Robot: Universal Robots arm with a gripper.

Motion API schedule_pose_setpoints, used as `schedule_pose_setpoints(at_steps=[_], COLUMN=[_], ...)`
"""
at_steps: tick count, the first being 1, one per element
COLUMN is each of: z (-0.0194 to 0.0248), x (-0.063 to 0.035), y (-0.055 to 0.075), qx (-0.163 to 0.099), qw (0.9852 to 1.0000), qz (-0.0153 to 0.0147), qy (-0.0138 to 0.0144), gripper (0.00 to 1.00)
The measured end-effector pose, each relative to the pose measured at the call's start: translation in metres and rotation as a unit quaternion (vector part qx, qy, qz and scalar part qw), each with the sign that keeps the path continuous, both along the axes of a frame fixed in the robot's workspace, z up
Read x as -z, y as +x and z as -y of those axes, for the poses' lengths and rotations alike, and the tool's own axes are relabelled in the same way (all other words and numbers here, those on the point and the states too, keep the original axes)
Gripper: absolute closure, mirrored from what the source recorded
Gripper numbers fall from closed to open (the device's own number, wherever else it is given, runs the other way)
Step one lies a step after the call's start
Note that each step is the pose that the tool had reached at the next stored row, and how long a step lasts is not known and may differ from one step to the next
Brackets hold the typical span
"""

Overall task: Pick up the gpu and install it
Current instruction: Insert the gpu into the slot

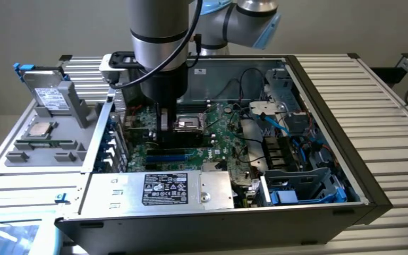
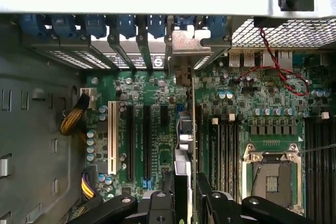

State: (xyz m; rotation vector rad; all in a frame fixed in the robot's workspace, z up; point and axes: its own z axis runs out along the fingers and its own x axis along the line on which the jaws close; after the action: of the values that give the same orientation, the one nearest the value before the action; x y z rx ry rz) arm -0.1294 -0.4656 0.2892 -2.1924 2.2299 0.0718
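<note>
- The gripper (image 2: 185, 200) is clamped on the gpu (image 2: 184, 135); its two black fingers (image 2: 160, 205) press the card from either side; the card stands on edge between them.
- The gpu sits straight below the gripper, down inside the open computer case (image 1: 222, 79), over the green motherboard (image 2: 157, 93); its metal bracket (image 2: 184, 43) is at the row of rear slot openings; whether it touches the case wall I cannot tell.
- The card lines up between the black expansion slots (image 2: 147, 140) on one side and the memory slots (image 2: 223, 150) on the other; whether its lower edge is in a slot I cannot tell.
- In the exterior view the arm (image 1: 160, 32) reaches down from above into the far part of the case, toward the exterior view's left; the gripper (image 1: 165, 125) hangs just over the board.
- Close around the card: a white slot (image 2: 111, 137) beyond the black ones; the open processor socket (image 2: 270, 174) past the memory slots; a red-and-black wire (image 2: 278, 66) looping near the rear wall; blue clips (image 2: 126, 24) along the slot openings; a yellow-and-black cable bundle (image 2: 71, 119) by the case floor.
- At the near edge of the case lies the power supply (image 1: 179, 188); to the exterior view's right of it stands a drive cage (image 1: 299, 191) with blue parts and cables.
- Outside the case, on the exterior view's left, a grey tray (image 1: 6, 175) carries an upright hard drive (image 1: 48, 95), a processor (image 1: 41, 128) and a memory stick (image 1: 44, 143); all are well apart from the gripper.
</note>
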Motion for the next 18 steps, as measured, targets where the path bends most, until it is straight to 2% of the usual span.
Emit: schedule_pose_setpoints(at_steps=[9, 18], z=[0.0, -0.0019], x=[0.0141, 0.0147], y=[-0.004, -0.004], qx=[0.0, 0.0], qw=[1.0, 1.0], qz=[0.0, -0.0004], qy=[0.0, -0.0003], gripper=[0.72, 0.72])
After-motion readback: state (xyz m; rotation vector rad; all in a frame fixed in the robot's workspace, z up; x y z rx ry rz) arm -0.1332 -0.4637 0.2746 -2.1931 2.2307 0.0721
